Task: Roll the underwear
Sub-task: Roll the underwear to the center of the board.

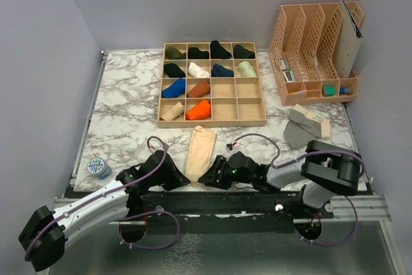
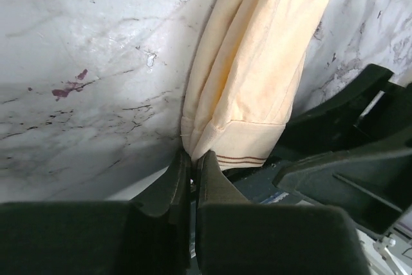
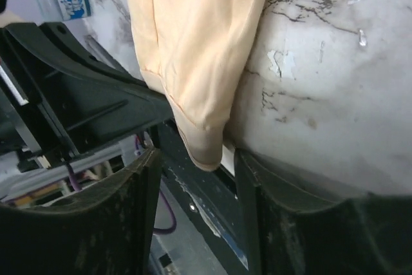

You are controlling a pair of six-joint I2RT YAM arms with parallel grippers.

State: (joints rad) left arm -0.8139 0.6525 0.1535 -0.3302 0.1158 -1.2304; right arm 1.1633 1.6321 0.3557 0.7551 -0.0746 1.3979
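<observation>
Inspection finding: the beige pair (image 1: 198,149) lies on the table (image 1: 122,104) as a long narrow strip, folded lengthwise. Its near end reaches the table's near edge, between the two arms. The grey pair (image 1: 301,130) sits bunched well apart on the right, untouched.

Left gripper (image 2: 191,159): fingers pressed together on the near left corner of the strip, where the banded hem (image 2: 244,143) ends. The bite looks very shallow, at the edge only.

Right gripper (image 3: 196,156): fingers (image 3: 138,185) spread wide, with the near right corner drooping between them and not gripped.

Handling assessment: treat this cloth as light, thin and limp. It will not hold a shape, will sag wherever you leave it unsupported, and may drag on the marble instead of sliding cleanly. The layers can slip over each other, so a one-sided pull would likely skew the fold.

Recommendation: take both near corners through the doubled hem, where the cloth is thickest and least likely to slip out. Get a deeper bite than the left one has now, and keep both sides level so the roll starts straight.
</observation>
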